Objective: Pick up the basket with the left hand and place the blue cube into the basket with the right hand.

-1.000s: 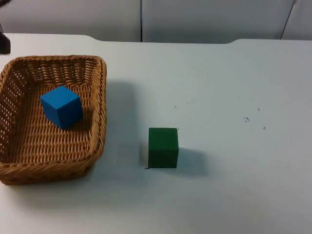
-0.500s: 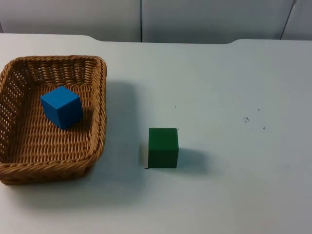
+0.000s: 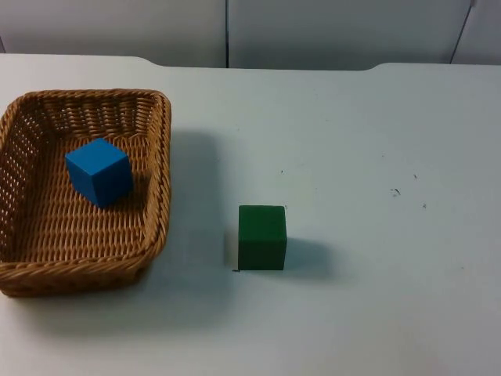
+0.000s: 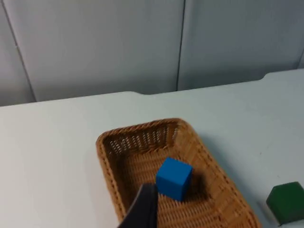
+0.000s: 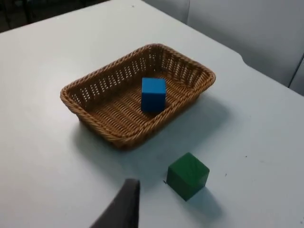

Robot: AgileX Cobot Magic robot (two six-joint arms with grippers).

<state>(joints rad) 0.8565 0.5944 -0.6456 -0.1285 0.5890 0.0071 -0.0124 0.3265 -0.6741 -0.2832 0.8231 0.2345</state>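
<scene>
A woven wicker basket rests on the white table at the left in the top view. The blue cube lies inside it, toward the back. From the left wrist view, the basket and the blue cube lie just beyond my left gripper, which hangs high up and back from the basket and holds nothing that I can see. My right gripper hovers high over the table, well away from the basket and the blue cube.
A green cube stands on the table to the right of the basket, a short gap from its wall; it also appears as the green cube near my right gripper. The grey partition wall closes the table's far edge.
A dark part of the left arm at the top view's left edge one second ago has gone out of that picture. Basket and both cubes have not moved.
</scene>
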